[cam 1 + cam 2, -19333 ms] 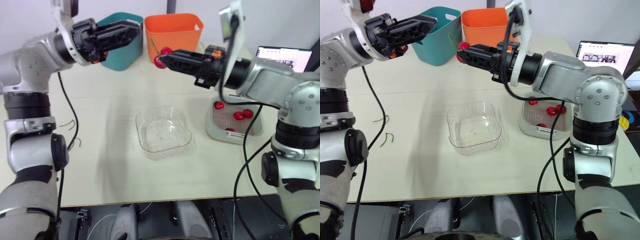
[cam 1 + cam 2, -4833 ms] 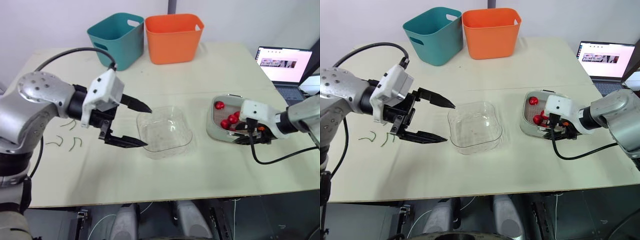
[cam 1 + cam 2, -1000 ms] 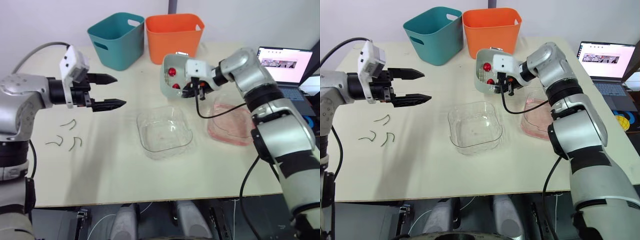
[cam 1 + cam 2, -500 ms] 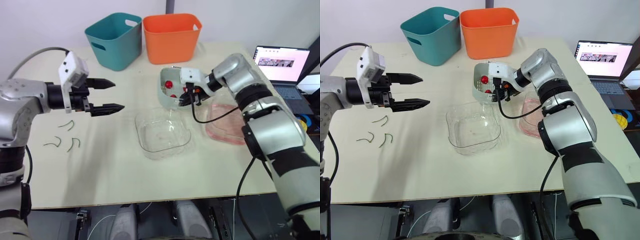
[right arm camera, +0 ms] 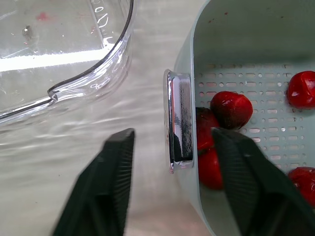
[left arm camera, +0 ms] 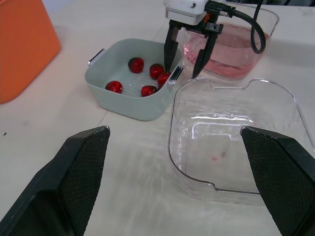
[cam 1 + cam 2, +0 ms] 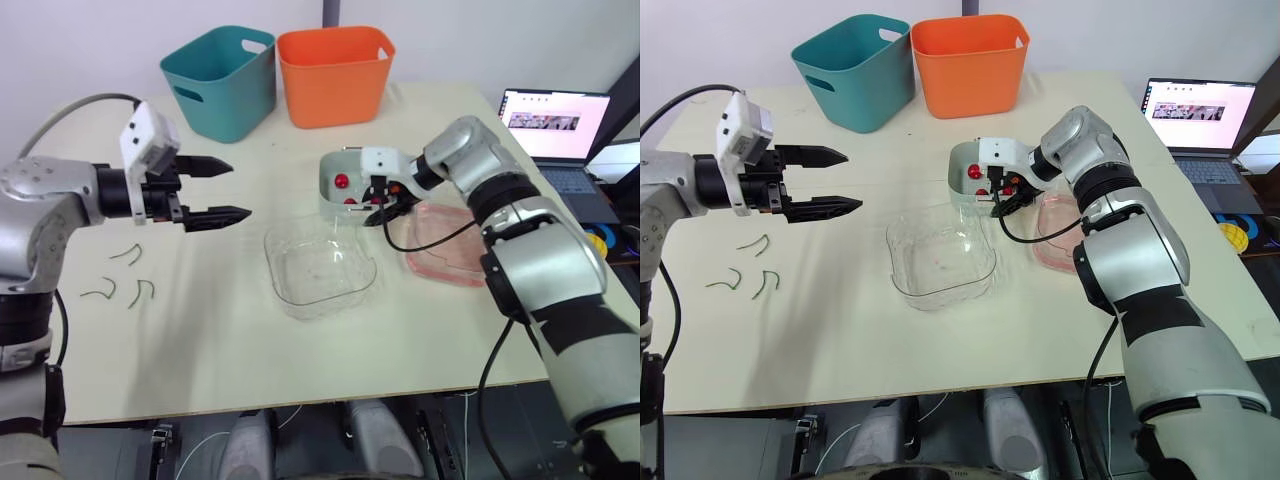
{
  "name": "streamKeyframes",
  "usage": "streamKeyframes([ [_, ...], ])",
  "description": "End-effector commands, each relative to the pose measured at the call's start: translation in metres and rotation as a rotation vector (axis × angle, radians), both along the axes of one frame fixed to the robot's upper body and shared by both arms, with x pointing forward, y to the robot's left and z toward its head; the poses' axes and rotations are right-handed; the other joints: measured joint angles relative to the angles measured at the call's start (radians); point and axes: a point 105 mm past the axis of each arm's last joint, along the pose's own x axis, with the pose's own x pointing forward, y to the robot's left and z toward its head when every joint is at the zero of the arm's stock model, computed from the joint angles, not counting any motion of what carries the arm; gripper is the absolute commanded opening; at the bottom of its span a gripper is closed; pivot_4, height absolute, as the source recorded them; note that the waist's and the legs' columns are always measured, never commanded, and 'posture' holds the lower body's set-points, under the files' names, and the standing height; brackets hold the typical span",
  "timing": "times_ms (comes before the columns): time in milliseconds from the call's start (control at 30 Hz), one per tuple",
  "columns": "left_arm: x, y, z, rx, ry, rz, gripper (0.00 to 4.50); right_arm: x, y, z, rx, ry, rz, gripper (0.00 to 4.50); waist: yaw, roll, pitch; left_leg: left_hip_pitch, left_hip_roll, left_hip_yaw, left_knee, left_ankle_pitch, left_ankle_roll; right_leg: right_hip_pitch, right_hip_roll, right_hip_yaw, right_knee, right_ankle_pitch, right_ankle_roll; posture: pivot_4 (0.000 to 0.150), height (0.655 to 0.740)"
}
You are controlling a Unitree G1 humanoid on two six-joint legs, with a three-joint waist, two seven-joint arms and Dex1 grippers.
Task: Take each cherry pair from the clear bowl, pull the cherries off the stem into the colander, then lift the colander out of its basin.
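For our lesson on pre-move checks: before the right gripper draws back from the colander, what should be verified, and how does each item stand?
1. The colander is out of the basin: ok.
2. The cherries lie inside the colander: ok.
3. The clear bowl is empty: ok.
4. The right gripper is open, astride the colander's handle: ok.
5. The colander sits flat on the table: ok.

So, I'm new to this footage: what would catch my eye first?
The pale green colander of red cherries sits out of the pink-tinted basin beside it, the right end effector open around its metal handle. The left end effector hangs open above the left side of the cream table.
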Motion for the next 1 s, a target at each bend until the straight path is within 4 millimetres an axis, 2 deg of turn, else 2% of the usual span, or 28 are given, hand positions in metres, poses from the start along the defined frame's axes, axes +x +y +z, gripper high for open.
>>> streamKeyframes([
  [33,-0.003,-0.002,0.011,0.004,-0.048,-0.010,4.50,0.003,0.000,0.027,0.050,-0.075,0.016,3.41,0.001,0.000,0.000,0.000,0.000,0.000,0.000,0.000,0.000,0.000,0.000,0.000,0.000,0.000,0.000,0.150,0.7400],
  [300,0.005,0.010,0.014,-0.008,-0.074,0.032,4.50,-0.005,-0.022,0.092,0.219,-0.193,0.029,3.41,0.004,0.000,0.000,0.000,0.000,0.000,0.000,0.000,0.000,0.000,0.000,0.000,0.000,0.000,0.000,0.150,0.7400],
  [400,0.008,0.036,0.015,-0.025,-0.073,0.135,4.50,-0.018,-0.044,0.116,0.349,-0.225,0.004,3.41,0.005,0.000,0.000,0.000,0.000,0.000,0.000,0.000,0.000,0.000,0.000,0.000,0.000,0.000,0.000,0.150,0.7400],
  [467,0.006,0.047,0.017,-0.055,-0.058,0.167,4.50,-0.032,-0.054,0.123,0.409,-0.230,-0.005,3.41,0.006,0.000,0.000,0.000,0.000,0.000,-0.001,0.000,0.000,0.000,0.000,0.000,-0.001,0.000,0.000,0.150,0.7400],
  [533,0.002,0.062,0.012,-0.049,-0.033,0.213,4.50,-0.055,-0.070,0.121,0.488,-0.202,-0.059,3.72,0.009,0.000,0.000,0.000,0.000,0.000,-0.001,0.000,0.000,0.000,0.000,-0.001,-0.001,0.000,0.000,0.150,0.7400],
  [633,-0.005,0.076,0.001,-0.053,0.021,0.253,4.50,-0.091,-0.086,0.114,0.591,-0.142,-0.172,4.48,0.012,0.000,0.000,0.000,0.000,-0.001,-0.002,0.000,0.000,0.000,-0.001,-0.001,-0.001,-0.001,0.000,0.150,0.7400],
  [733,-0.018,0.083,-0.013,-0.060,0.093,0.264,4.50,-0.123,-0.098,0.108,0.677,-0.092,-0.298,4.48,0.014,0.001,0.000,0.001,0.000,0.000,0.000,0.000,0.000,0.001,-0.001,0.000,0.001,-0.001,0.000,0.150,0.7400],
  [833,-0.027,0.089,-0.025,-0.046,0.150,0.281,4.50,-0.146,-0.102,0.103,0.717,-0.013,-0.378,4.48,0.013,0.000,0.000,0.001,0.000,0.000,0.000,0.000,0.000,0.000,-0.001,0.000,0.001,-0.004,-0.001,0.150,0.7400],
  [900,-0.039,0.095,-0.038,-0.047,0.260,0.289,4.50,-0.165,-0.107,0.092,0.720,0.075,-0.430,4.48,0.014,-0.001,-0.001,0.003,0.000,0.000,0.000,0.000,0.000,0.002,-0.001,0.000,0.001,-0.005,-0.001,0.150,0.7400],
  [1000,-0.053,0.102,-0.047,-0.041,0.352,0.300,4.50,-0.185,-0.112,0.074,0.684,0.152,-0.478,4.48,0.017,-0.001,-0.001,0.003,0.000,0.001,-0.002,0.000,0.000,0.002,-0.001,0.000,-0.002,-0.005,-0.001,0.150,0.7400],
])
